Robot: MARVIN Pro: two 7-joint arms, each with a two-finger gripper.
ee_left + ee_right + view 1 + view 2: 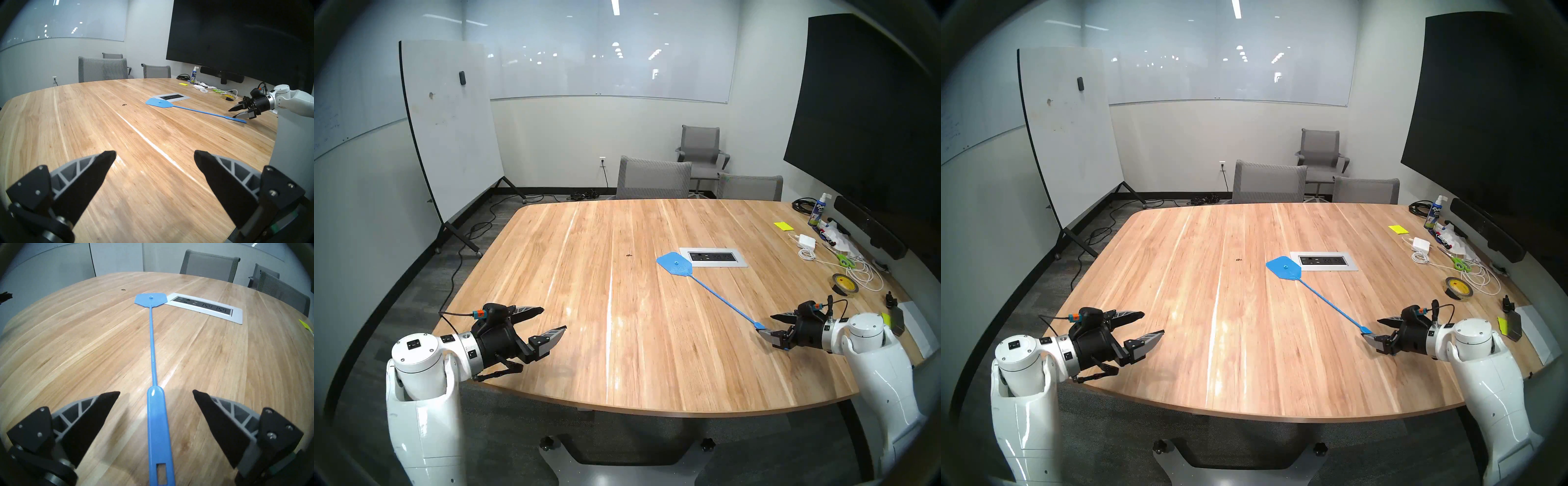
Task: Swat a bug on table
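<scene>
The bug (629,255) is a tiny dark speck on the light-wood table (585,339), a little left of the blue swatter's head (673,264). The swatter (156,412) lies flat, its handle running back toward me on the right. My right gripper (156,392) is open and straddles the handle's end, with both fingers clear of it. My left gripper (554,318) hovers open and empty over the table's near left corner, far from the bug (124,104).
A silver power-outlet panel (714,258) sits just right of the swatter's head. Along the right edge lie a tape roll (845,285), green scissors (843,261), a white charger with cable (806,242) and a spray bottle (818,212). Grey chairs (653,180) stand at the far edge.
</scene>
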